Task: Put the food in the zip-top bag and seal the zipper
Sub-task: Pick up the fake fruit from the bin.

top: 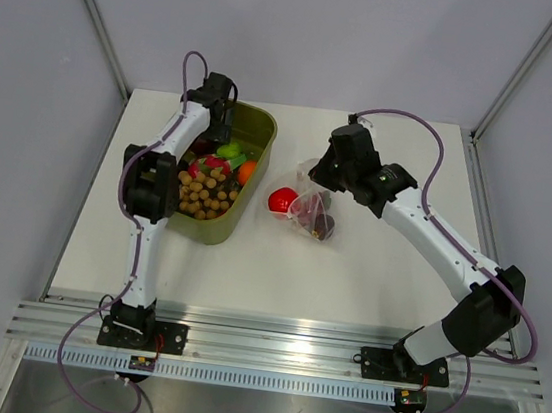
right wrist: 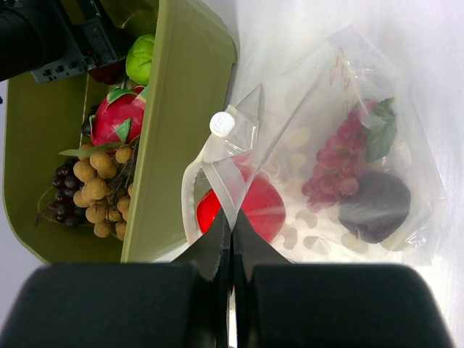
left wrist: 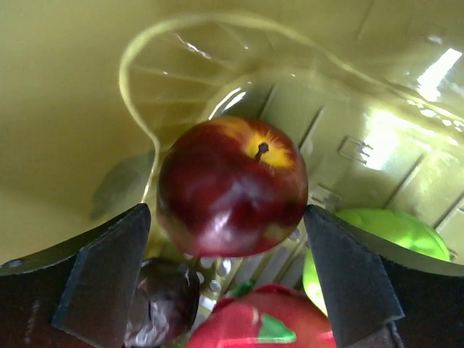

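My left gripper [top: 212,140] is down inside the olive-green tub [top: 263,124]. In the left wrist view it [left wrist: 225,225] is open, and its fingers straddle a dark red apple [left wrist: 232,188] with a narrow gap on the left side. The clear zip-top bag [top: 308,210] lies to the right of the tub. It holds a red fruit [right wrist: 264,206], purple grapes [right wrist: 341,159] and a dark purple fruit [right wrist: 373,206]. My right gripper [right wrist: 232,217] is shut on the zipper strip [right wrist: 221,177] at the bag's mouth, near a white slider [right wrist: 222,123].
The tub holds several more pieces: a green fruit [left wrist: 391,232], a red fruit with a green leaf [left wrist: 261,326], a dark purple one [left wrist: 163,297], and a bunch of tan berries [top: 202,195]. White walls and aluminium posts surround the table; a metal rail [top: 269,347] runs along the near edge.
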